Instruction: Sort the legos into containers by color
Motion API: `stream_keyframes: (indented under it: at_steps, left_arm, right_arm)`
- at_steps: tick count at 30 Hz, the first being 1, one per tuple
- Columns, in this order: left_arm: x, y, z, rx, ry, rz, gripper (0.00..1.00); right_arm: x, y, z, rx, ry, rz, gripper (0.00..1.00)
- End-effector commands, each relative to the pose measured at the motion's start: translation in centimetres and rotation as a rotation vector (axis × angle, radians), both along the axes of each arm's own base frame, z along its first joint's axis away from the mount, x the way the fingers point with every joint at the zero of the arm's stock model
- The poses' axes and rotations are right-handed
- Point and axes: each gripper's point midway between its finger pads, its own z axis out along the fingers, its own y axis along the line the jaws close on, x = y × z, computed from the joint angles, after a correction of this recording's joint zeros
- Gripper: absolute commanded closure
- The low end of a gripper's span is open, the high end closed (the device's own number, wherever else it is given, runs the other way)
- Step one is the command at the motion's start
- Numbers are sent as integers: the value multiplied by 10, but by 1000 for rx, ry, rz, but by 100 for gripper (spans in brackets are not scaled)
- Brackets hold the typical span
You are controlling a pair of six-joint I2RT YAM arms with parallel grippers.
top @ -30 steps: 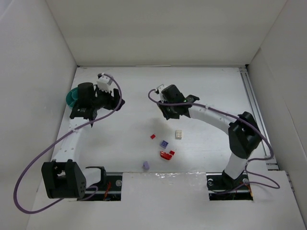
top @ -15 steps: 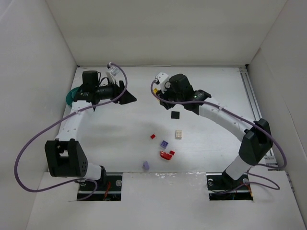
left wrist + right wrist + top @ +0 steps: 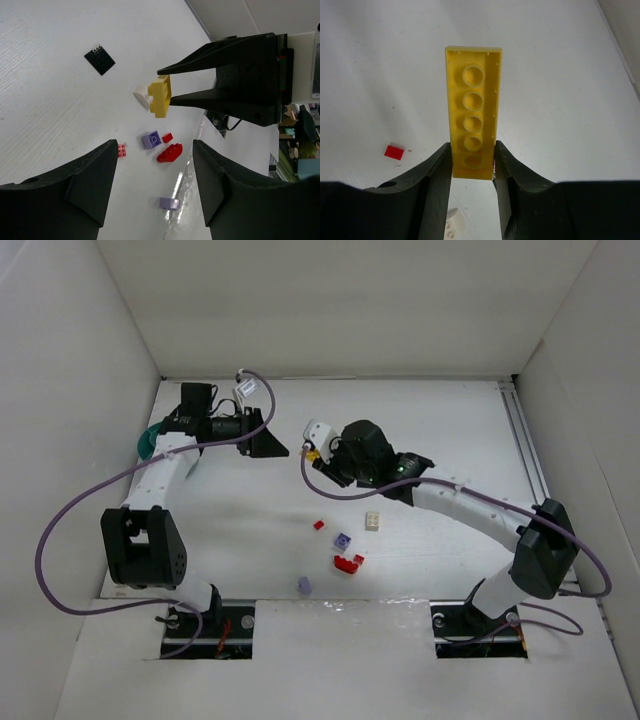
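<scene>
White worktop (image 3: 430,420) seen from above: right hand (image 3: 314,456) pinches a yellow plate (image 3: 311,452), left hand (image 3: 273,447) sits just beside it, and the teal bowl (image 3: 146,443) is way back behind the left hand. Left wrist view: left hand is spread wide and empty, with loose bricks (image 3: 150,139) and a black square (image 3: 99,59) lying out past its fingers. Right wrist view: fingers clamp the yellow plate's lower end, the rest pokes out past the tips.

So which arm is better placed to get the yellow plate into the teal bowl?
Left, probably, though the right gripper is shut on the yellow plate. The left gripper is open and empty, but it sits nearer the teal bowl.
</scene>
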Motion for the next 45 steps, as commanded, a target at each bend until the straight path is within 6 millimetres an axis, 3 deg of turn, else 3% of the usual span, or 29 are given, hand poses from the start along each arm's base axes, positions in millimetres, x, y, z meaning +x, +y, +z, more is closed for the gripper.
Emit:
stream_keyframes:
  at_steps: [1,6,11,17,25,35,39,40,42,43,45]
  left_arm:
    - [-11,-6,16,-41,-54,-82,42]
    - [-21,-13,4,-11,-37,-141,42]
    - [-17,-18,-1,9,-30,-138,45]
    - [-10,-18,8,8,-89,-100,46]
    - [-16,-23,8,7,-89,-118,50]
    - [-21,-31,4,26,-110,-148,67]
    - [-24,-33,4,41,-122,-150,78]
    - [-23,-32,3,48,-122,-145,87]
    - [-22,-32,4,56,-109,-134,90]
    - [-20,-31,2,70,-122,-130,92]
    - [-15,-28,8,96,-167,-104,96]
  right_arm:
    - [6,3,31,42,-122,4,88]
    - [7,7,37,42,-149,12,87]
    - [-4,16,37,38,-156,48,87]
    - [-11,23,38,29,-167,78,87]
    - [-15,31,40,32,-179,100,85]
    - [-12,36,43,36,-192,92,84]
    - [-11,37,47,43,-198,91,82]
    - [-11,37,47,43,-198,91,74]
    - [-11,35,52,48,-207,82,53]
    - [-10,32,48,35,-205,71,37]
    - [-8,27,48,37,-211,41,24]
